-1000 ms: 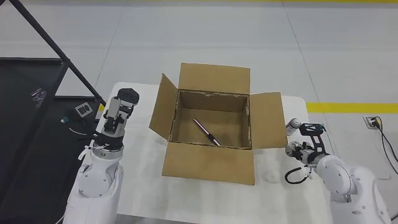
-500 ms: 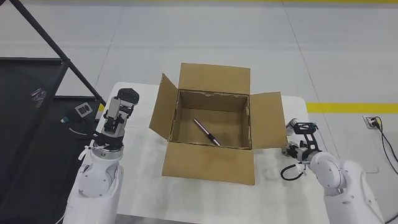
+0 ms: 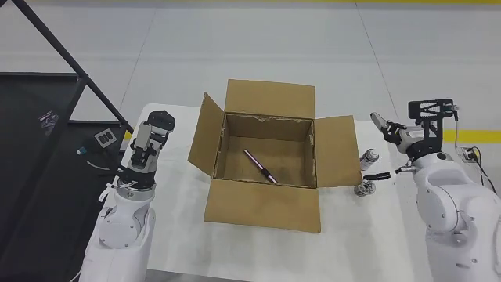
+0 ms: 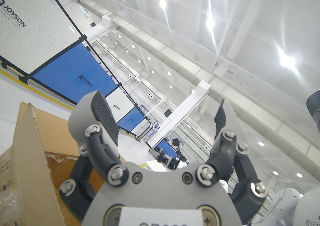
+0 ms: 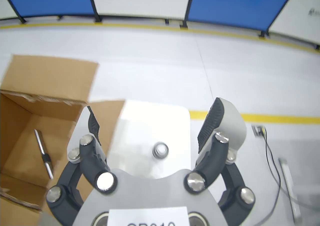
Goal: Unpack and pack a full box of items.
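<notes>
Centre of the top view: cardboard box (image 3: 262, 204). Stands open on the white table (image 3: 182, 213), all four flaps spread outward. On its floor, a dark pen (image 3: 260, 166). Lies diagonally, alone in the box, with one end toward the lower right of the frame.

Right of the box's right flap, on the table: small silver-capped bottle (image 3: 368, 157). Stands upright, near the flap's edge. Just below it in the frame, a second small silvery item (image 3: 362, 189), also close to the flap; too small to tell more.

Left of the frame in the top view: left gripper (image 4: 161, 107). Points upward beside the box's left flap, apart from it. Spread wide, nothing between the pads, ceiling lights behind; box flap at lower left of the wrist frame.

Right of the frame in the top view: right gripper (image 5: 153, 112). Hangs raised over the table's right end, above the two small items, touching neither. Spread wide too, holding nothing. Between the fingers in the wrist frame, one round silvery top on the table; cannot tell which of the two. Box and pen at left there.
</notes>
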